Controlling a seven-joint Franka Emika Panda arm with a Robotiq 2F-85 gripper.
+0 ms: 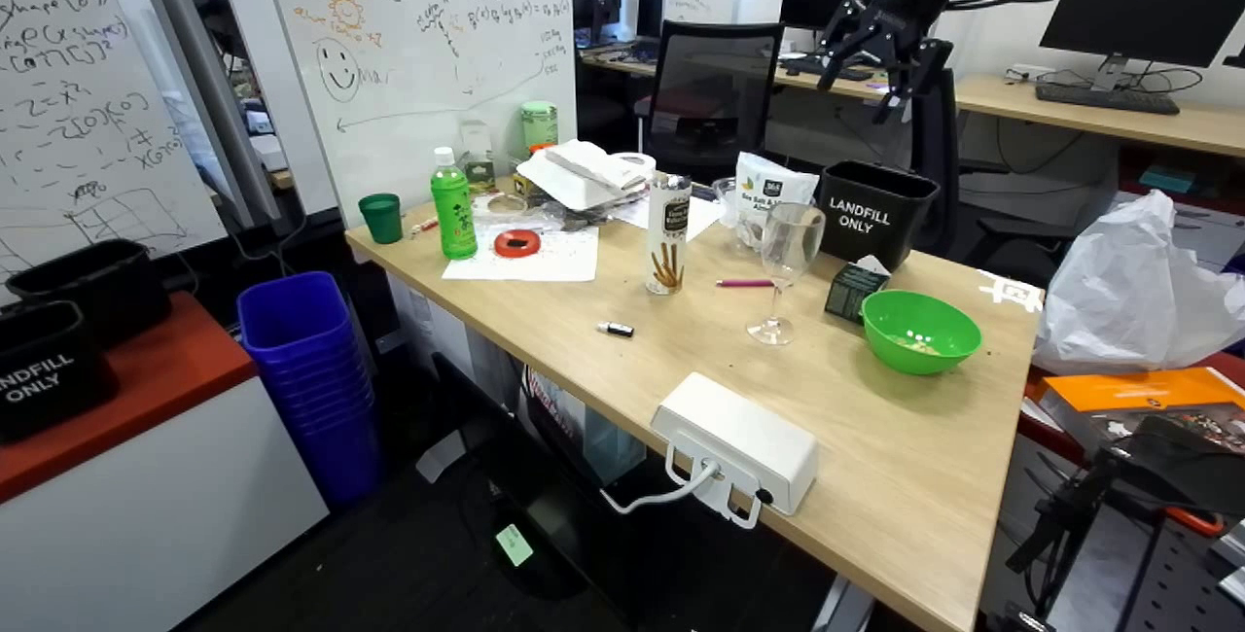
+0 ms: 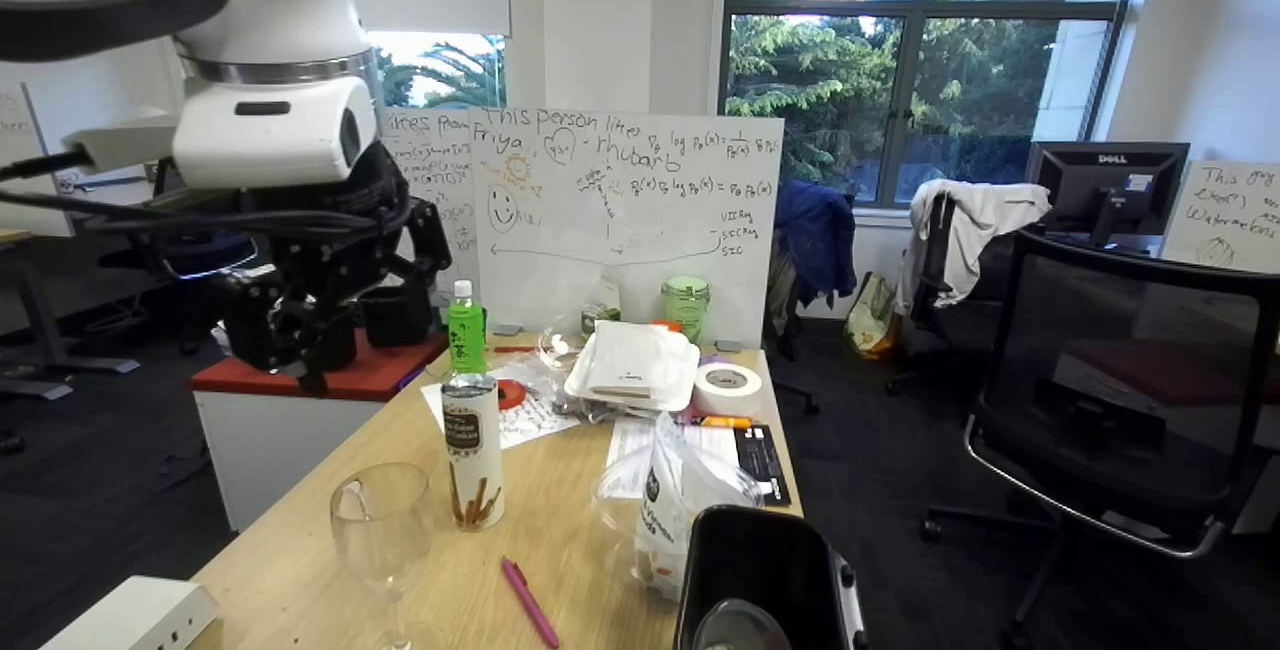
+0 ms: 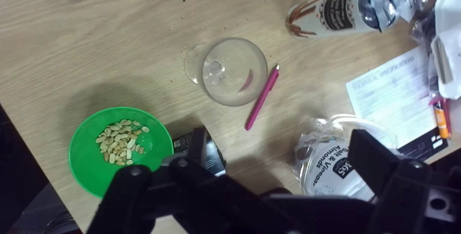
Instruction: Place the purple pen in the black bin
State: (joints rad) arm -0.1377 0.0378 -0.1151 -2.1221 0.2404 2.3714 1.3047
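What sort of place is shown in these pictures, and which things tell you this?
Most likely an office, perhaps for research: a whiteboard bears handwritten formulas, a computer monitor stands on a desk, and there is a mesh-backed office chair.

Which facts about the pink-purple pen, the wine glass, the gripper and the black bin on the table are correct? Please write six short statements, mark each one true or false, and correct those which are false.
1. The pink-purple pen lies on the table, near the wine glass. True.
2. The wine glass lies on its side. False: it stands upright.
3. The gripper hangs above the table. True.
4. The gripper is closed on the pink-purple pen. False: it is open and holds nothing.
5. The black bin on the table is marked "LANDFILL ONLY". True.
6. The black bin stands upside down. False: its opening faces up.
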